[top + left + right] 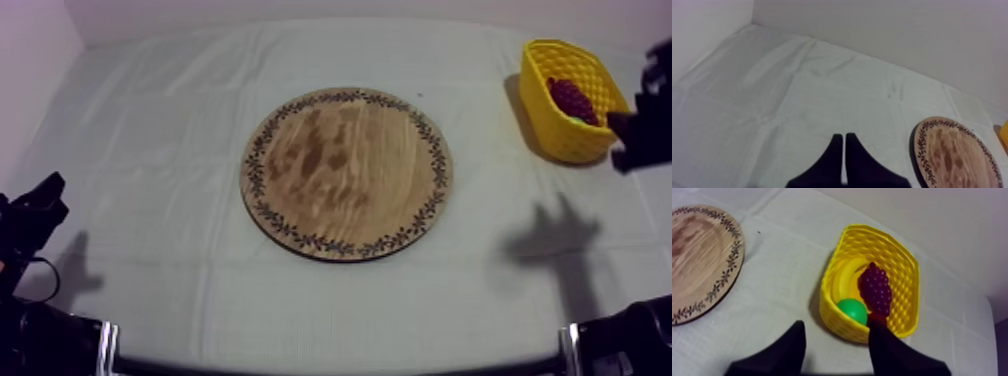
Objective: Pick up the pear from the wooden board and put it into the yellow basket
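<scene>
Pear [852,311] in basket [899,268], board [345,172] bare; right gripper [837,328] at the rim, fingers apart and empty, left gripper [843,142] fingers together; a low retreat could snag the rim and tip the basket

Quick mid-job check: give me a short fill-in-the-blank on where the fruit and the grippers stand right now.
1. The wooden board carries ___ fruit.
2. The pear lies in the ___ basket.
3. The left gripper has its fingers together as a narrow wedge, so it is ___.
4. The right gripper, over the basket with nothing between its fingers, is ___.

Missing words: no; yellow; shut; open.
</scene>
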Tool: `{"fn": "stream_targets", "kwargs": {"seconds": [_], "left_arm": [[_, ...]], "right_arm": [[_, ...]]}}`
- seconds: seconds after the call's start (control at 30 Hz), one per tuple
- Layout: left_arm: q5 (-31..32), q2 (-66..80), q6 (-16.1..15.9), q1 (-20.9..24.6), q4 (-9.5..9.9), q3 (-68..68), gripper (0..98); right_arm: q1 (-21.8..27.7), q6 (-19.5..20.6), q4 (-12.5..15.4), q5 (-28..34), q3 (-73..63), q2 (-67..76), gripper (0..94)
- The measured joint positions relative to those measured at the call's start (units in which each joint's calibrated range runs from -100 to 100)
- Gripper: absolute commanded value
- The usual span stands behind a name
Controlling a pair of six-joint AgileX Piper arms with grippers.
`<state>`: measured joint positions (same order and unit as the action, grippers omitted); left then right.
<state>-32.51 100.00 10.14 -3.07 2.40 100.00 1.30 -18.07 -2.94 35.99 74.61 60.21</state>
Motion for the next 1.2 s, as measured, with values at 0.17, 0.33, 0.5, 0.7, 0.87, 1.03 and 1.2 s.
{"fn": "stream_targets", "kwargs": {"seconds": [0.17,0.33,0.5,0.7,0.87,1.03,1.2], "left_arm": [[0.0,0.0,0.0,0.0,0.0,0.0,0.1],[0.0,0.0,0.0,0.0,0.0,0.0,0.1],[0.0,0.0,0.0,0.0,0.0,0.0,0.1],[0.0,0.0,0.0,0.0,0.0,0.0,0.1],[0.0,0.0,0.0,0.0,0.0,0.0,0.1],[0.0,0.0,0.0,0.0,0.0,0.0,0.1],[0.0,0.0,0.0,0.0,0.0,0.0,0.1]], "right_arm": [[0.55,-4.46,2.94,-2.54,11.92,12.62,28.1],[0.64,-7.13,5.55,-4.26,21.13,22.7,20.4],[0.44,-6.7,5.66,-1.11,24.32,29.33,8.4],[-0.28,-0.28,4.98,-0.11,24.81,34.82,1.7],[-1.86,6.12,4.93,-0.65,24.9,35.37,1.9],[-2.18,8.13,4.81,-0.87,24.9,35.37,1.8],[-2.19,6.25,4.71,-1.05,24.9,35.42,0.8]]}}
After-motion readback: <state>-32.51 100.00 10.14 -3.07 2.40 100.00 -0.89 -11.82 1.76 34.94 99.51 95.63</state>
